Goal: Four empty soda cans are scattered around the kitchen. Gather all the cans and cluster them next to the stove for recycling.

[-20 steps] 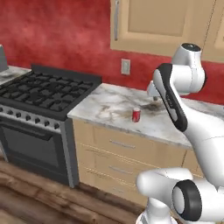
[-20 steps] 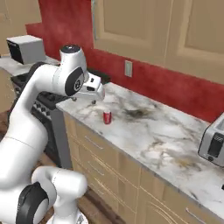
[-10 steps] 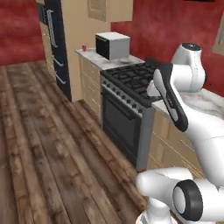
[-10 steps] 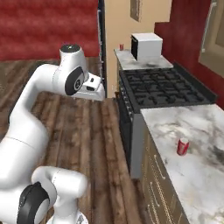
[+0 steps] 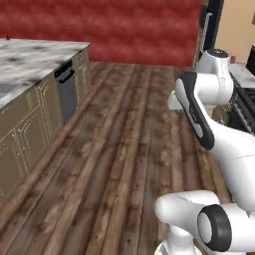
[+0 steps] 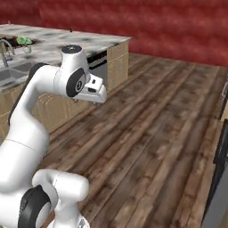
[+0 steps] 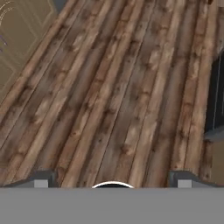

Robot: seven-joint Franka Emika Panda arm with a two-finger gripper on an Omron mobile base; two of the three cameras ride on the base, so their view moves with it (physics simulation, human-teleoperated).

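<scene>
The soda cans are out of view, except for one that shows as a tiny red speck on the far counter in the left base view. A sliver of the black stove (image 5: 247, 107) shows at the right edge of the left base view, just behind my arm, and its dark front (image 6: 221, 178) runs down the right edge of the right base view. My gripper (image 7: 112, 180) hangs over bare wooden floor, open, with nothing between its fingertips (image 7: 41, 179). In the right base view the hand (image 6: 95, 90) sits at chest height, pointing down toward the floor.
A marble-topped island (image 6: 84, 42) with a sink (image 6: 11, 75) and tan cabinets (image 5: 30, 139) stands to the left. A dishwasher front (image 5: 66, 94) is set into it. A red wall (image 5: 129, 30) closes the far side. Wide plank floor (image 6: 151, 120) lies between.
The whole picture has swung: the base has turned away from the counter with the red can and the stove, toward the floor and island. The gripper stays open.
</scene>
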